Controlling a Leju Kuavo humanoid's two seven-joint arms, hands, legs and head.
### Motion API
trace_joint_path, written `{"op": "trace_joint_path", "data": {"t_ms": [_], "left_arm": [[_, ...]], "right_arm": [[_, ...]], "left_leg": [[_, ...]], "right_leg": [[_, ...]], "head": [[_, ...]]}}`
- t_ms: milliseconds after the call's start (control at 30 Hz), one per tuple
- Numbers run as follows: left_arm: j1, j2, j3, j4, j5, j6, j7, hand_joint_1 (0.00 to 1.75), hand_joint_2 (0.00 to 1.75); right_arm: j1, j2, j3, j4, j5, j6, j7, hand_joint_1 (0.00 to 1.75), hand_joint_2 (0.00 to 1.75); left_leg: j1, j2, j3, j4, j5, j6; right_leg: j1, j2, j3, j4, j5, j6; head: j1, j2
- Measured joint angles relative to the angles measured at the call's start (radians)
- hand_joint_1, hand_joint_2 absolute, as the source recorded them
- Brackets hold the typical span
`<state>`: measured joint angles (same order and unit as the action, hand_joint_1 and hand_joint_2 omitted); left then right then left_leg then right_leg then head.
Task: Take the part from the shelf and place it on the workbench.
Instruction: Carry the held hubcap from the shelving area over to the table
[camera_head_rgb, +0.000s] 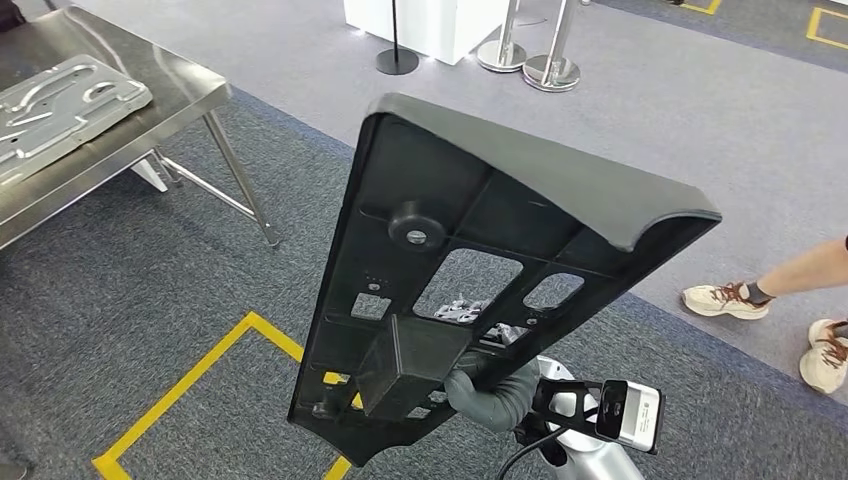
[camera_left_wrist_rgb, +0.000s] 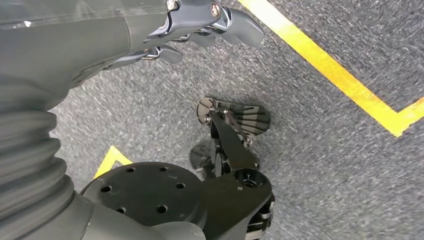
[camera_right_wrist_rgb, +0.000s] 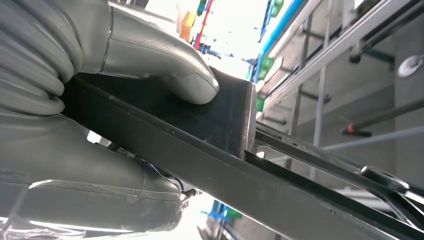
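Observation:
A large black plastic part (camera_head_rgb: 470, 250), ribbed and pierced with cut-outs, is held up in front of me, tilted, its underside toward the camera. My right hand (camera_head_rgb: 495, 390) grips it at a boxy block near its lower end. In the right wrist view the grey thumb (camera_right_wrist_rgb: 165, 65) presses on that block of the part (camera_right_wrist_rgb: 220, 125). My left hand (camera_left_wrist_rgb: 200, 25) hangs over the carpet, its fingers loosely curled and holding nothing. The steel workbench (camera_head_rgb: 150, 75) stands at the far left.
A silver stamped metal panel (camera_head_rgb: 60, 105) lies on the workbench. Yellow floor tape (camera_head_rgb: 190, 385) marks the grey carpet below. A person's feet in pale trainers (camera_head_rgb: 725, 298) stand at the right. Stanchion bases (camera_head_rgb: 550, 70) and a white cabinet (camera_head_rgb: 420, 20) are at the back.

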<state>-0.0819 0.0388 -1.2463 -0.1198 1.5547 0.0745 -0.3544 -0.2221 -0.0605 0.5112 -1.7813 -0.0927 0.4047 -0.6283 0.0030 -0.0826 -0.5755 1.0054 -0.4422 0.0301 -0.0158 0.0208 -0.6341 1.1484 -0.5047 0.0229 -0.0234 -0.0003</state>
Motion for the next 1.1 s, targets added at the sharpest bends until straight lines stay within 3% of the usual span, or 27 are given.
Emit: {"op": "trace_joint_path", "data": {"t_ms": [33,100,167,200,267,333,400,433,467,533,600,700,767,833,867,900,933,967,1033,1100], "left_arm": [[-0.001,-0.001,-0.001,0.000,-0.002,-0.001,-0.001,0.00,1.75],[-0.003,-0.002,-0.002,0.000,-0.006,-0.002,-0.002,0.00,1.75],[-0.001,-0.001,-0.004,0.000,-0.008,-0.001,0.004,0.00,1.75],[0.001,-0.001,-0.004,0.000,-0.008,0.000,0.009,0.00,1.75],[-0.001,-0.002,-0.007,0.000,-0.008,0.001,0.018,0.00,1.75],[-0.005,-0.003,-0.009,0.000,-0.007,0.001,0.021,0.00,1.75],[-0.003,-0.005,-0.010,0.000,-0.004,0.001,0.022,0.00,1.75],[-0.001,-0.005,-0.010,0.000,-0.002,0.002,0.022,0.00,1.75],[0.002,-0.005,-0.010,0.000,0.000,0.004,0.022,0.00,1.75],[0.003,-0.005,-0.010,0.000,0.005,0.008,0.022,0.00,1.75],[0.001,-0.006,-0.010,0.000,0.008,0.012,0.023,0.00,1.75],[0.005,-0.007,-0.010,0.000,0.009,0.014,0.024,0.00,1.75],[0.005,-0.010,-0.010,0.000,0.010,0.016,0.025,0.00,1.75],[0.001,-0.011,-0.009,0.000,0.013,0.019,0.024,0.00,1.75],[0.000,-0.011,-0.009,0.000,0.014,0.019,0.023,0.00,1.75],[0.000,-0.012,-0.009,0.000,0.014,0.020,0.022,0.00,1.75],[0.002,-0.013,-0.009,0.000,0.014,0.020,0.021,0.00,1.75],[0.003,-0.014,-0.009,0.000,0.014,0.020,0.020,0.00,1.75],[0.003,-0.018,-0.010,0.000,0.014,0.020,0.019,0.00,1.75],[0.003,-0.022,-0.010,0.000,0.014,0.020,0.017,0.00,1.75]], "right_arm": [[-0.007,0.001,0.000,0.000,-0.003,0.000,0.003,1.75,1.75],[-0.021,0.005,0.000,0.000,-0.013,0.002,0.012,1.75,1.75],[-0.035,0.011,0.000,0.000,-0.025,0.003,0.022,1.75,1.75],[-0.042,0.015,0.000,0.000,-0.031,0.003,0.026,1.75,1.75],[-0.049,0.022,0.000,0.000,-0.040,0.003,0.030,1.75,1.75],[-0.047,0.023,-0.001,0.003,-0.047,0.003,0.030,1.75,1.75],[-0.036,0.023,-0.001,0.008,-0.050,0.005,0.019,1.75,1.75],[-0.030,0.022,-0.001,0.010,-0.050,0.007,0.011,1.75,1.75],[-0.024,0.022,-0.001,0.013,-0.050,0.008,0.003,1.75,1.75],[-0.020,0.022,-0.001,0.017,-0.049,0.010,-0.007,1.75,1.75],[-0.019,0.022,0.000,0.019,-0.047,0.012,-0.010,1.75,1.75],[-0.018,0.022,0.000,0.021,-0.042,0.017,-0.014,1.75,1.75],[-0.016,0.022,0.000,0.021,-0.037,0.019,-0.019,1.75,1.75],[-0.003,0.022,-0.001,0.024,-0.029,0.018,-0.030,1.75,1.75],[0.008,0.021,-0.001,0.026,-0.022,0.017,-0.037,1.75,1.75],[0.020,0.020,-0.002,0.028,-0.016,0.015,-0.045,1.75,1.75],[0.032,0.020,-0.002,0.030,-0.009,0.015,-0.052,1.75,1.75],[0.043,0.019,-0.002,0.031,-0.004,0.015,-0.056,1.75,1.75],[0.067,0.013,-0.005,0.026,0.003,0.023,-0.057,1.75,1.75],[0.094,0.004,-0.012,0.015,0.008,0.038,-0.058,1.75,1.75]], "left_leg": [[-0.001,-0.014,-0.003,0.006,-0.002,-0.004],[0.000,-0.034,-0.011,0.012,-0.005,-0.016],[0.003,-0.048,-0.016,0.010,-0.003,-0.029],[0.003,-0.038,-0.018,0.013,-0.007,-0.035],[0.002,0.013,-0.044,0.070,-0.042,-0.045],[0.005,0.061,-0.104,0.193,-0.102,-0.053],[0.009,0.074,-0.149,0.282,-0.127,-0.058],[0.010,0.077,-0.145,0.275,-0.113,-0.060],[0.011,0.085,-0.122,0.229,-0.083,-0.059],[0.005,0.123,-0.051,0.089,-0.023,-0.052],[-0.004,0.150,-0.015,0.013,-0.006,-0.038],[-0.006,0.123,-0.015,0.003,-0.006,-0.019],[-0.002,0.100,-0.009,-0.004,-0.001,-0.007],[0.000,0.076,-0.008,-0.007,0.001,0.002],[-0.001,0.063,-0.008,-0.007,0.001,0.004],[-0.001,0.048,-0.007,-0.006,0.001,0.005],[-0.002,0.034,-0.007,-0.005,0.000,0.005],[-0.002,0.020,-0.006,-0.003,0.000,0.004],[-0.002,-0.008,-0.005,0.003,-0.003,-0.001],[-0.002,-0.030,-0.010,0.009,-0.007,-0.010]], "right_leg": [[-0.003,0.019,0.026,-0.063,0.027,-0.001],[-0.005,0.044,0.049,-0.123,0.042,-0.004],[-0.002,0.028,0.051,-0.128,0.044,-0.014],[-0.002,0.017,0.055,-0.134,0.046,-0.021],[-0.004,-0.007,0.061,-0.144,0.049,-0.032],[0.000,-0.034,0.064,-0.146,0.047,-0.039],[0.002,-0.061,0.065,-0.146,0.043,-0.040],[0.003,-0.073,0.066,-0.145,0.041,-0.039],[0.003,-0.085,0.069,-0.145,0.038,-0.038],[0.006,-0.105,0.077,-0.145,0.032,-0.031],[0.011,-0.123,0.082,-0.144,0.026,-0.021],[0.011,-0.143,0.088,-0.143,0.019,-0.005],[0.006,-0.102,0.073,-0.098,-0.012,0.005],[0.001,-0.046,0.011,0.029,-0.074,0.011],[0.000,-0.034,-0.025,0.097,-0.098,0.012],[0.001,-0.028,-0.052,0.142,-0.107,0.013],[0.001,-0.026,-0.060,0.148,-0.094,0.012],[0.001,-0.022,-0.048,0.112,-0.063,0.011],[-0.001,0.011,0.012,-0.028,0.009,0.005],[-0.002,0.042,0.051,-0.120,0.040,-0.001]], "head": [[0.000,0.000],[-0.001,0.000],[-0.001,0.000],[-0.001,0.000],[-0.006,0.000],[-0.010,0.000],[-0.009,0.000],[-0.010,0.000],[-0.010,0.000],[-0.010,0.000],[-0.009,0.000],[-0.009,0.000],[-0.007,0.000],[-0.006,0.000],[-0.006,0.000],[-0.006,0.000],[-0.006,0.000],[-0.006,0.000],[-0.006,0.000],[-0.006,0.000]]}}
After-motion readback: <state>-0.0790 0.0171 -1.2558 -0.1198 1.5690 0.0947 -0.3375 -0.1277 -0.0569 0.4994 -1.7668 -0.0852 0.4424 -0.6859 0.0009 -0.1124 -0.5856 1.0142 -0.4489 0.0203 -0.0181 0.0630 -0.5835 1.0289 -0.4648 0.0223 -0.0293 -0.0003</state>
